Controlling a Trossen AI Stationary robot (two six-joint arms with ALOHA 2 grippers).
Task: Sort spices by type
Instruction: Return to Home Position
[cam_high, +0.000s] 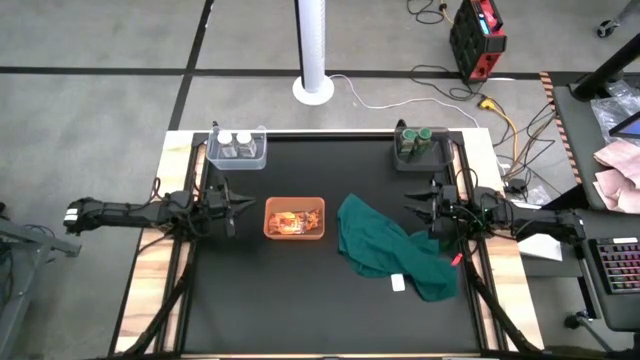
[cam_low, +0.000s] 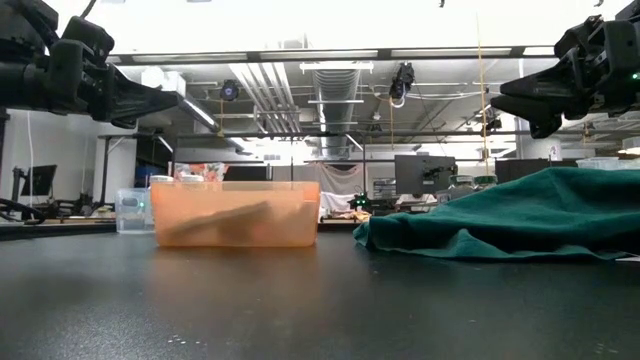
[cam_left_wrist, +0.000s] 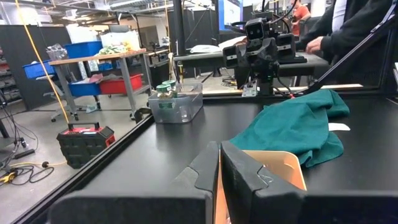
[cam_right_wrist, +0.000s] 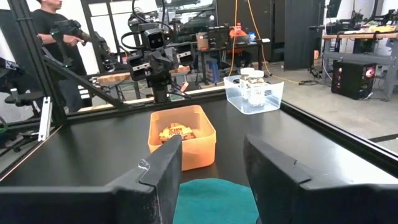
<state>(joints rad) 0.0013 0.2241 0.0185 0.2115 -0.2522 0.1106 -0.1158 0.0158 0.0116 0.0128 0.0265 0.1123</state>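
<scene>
High view: two white-capped jars (cam_high: 227, 141), two green-capped jars (cam_high: 410, 136), heaped packets (cam_high: 294, 221) uncountable.

The black table top (cam_high: 300, 320) is seen to be smooth and matt, and is edged with pale bare wood strips (cam_high: 150, 265). The rectangular orange bin (cam_low: 235, 213) is made of smooth translucent plastic, and shiny orange-red foil packets (cam_high: 293, 222) are held in it. The small clear bin (cam_right_wrist: 254, 104) is formed of glossy transparent plastic. The dark green cloth (cam_low: 520, 215) is shown as soft, matt, creased fabric.
</scene>
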